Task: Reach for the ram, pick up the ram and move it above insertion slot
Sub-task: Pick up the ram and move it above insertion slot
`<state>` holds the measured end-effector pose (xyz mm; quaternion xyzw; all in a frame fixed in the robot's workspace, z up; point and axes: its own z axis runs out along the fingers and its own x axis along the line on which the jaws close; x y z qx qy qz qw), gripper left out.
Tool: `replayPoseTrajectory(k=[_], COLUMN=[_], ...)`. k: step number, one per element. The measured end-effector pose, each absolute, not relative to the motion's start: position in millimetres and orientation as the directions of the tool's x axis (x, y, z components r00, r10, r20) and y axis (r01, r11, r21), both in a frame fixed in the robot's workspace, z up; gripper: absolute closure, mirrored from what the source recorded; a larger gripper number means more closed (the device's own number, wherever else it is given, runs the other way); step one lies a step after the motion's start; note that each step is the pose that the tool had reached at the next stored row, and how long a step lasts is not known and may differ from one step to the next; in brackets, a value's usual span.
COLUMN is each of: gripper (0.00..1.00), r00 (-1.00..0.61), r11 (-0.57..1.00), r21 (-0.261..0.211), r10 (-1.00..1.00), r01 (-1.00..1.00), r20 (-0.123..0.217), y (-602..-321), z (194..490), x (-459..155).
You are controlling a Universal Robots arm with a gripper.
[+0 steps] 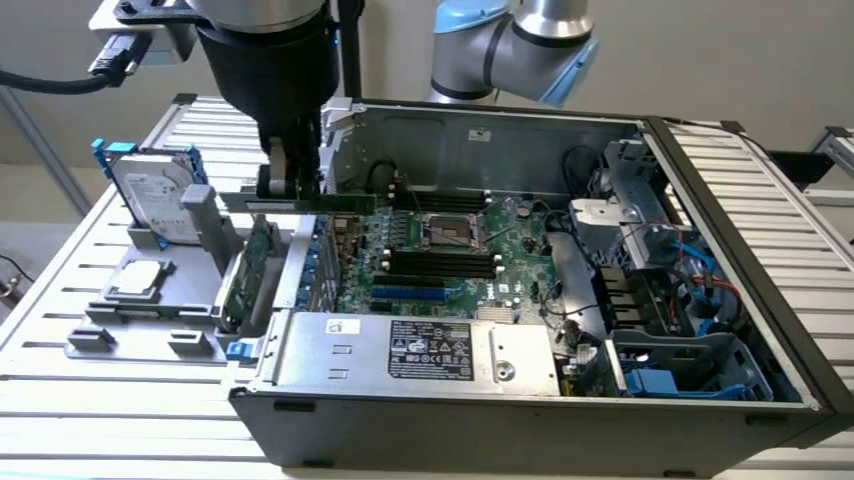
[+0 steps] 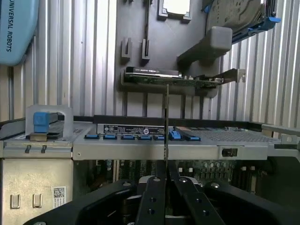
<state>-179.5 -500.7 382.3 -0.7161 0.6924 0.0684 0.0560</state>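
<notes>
My gripper is shut on the ram, a long thin green stick held level in the air. It hangs over the open computer case's wall at the exterior view's left, near the far corner of the motherboard. In the wrist view the ram shows edge-on as a thin line running out from between the closed black fingers of my gripper. The black memory slots lie on the motherboard beside the CPU socket, lower than the ram and toward the exterior view's right.
A grey fixture left of the case holds a green expansion card, a silver hard drive with blue rails and a CPU chip. The power supply fills the case's near side. Cables and drive bays crowd its right side.
</notes>
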Motion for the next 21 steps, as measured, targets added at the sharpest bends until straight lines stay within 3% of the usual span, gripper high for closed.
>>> replayPoseTrajectory(k=[21], gripper=[0.87], r00=[0.032], r11=[-0.035], r21=[0.016], r10=[-0.984], r01=[-0.999], r20=[-0.174], y=[-482], z=[383], x=[-107])
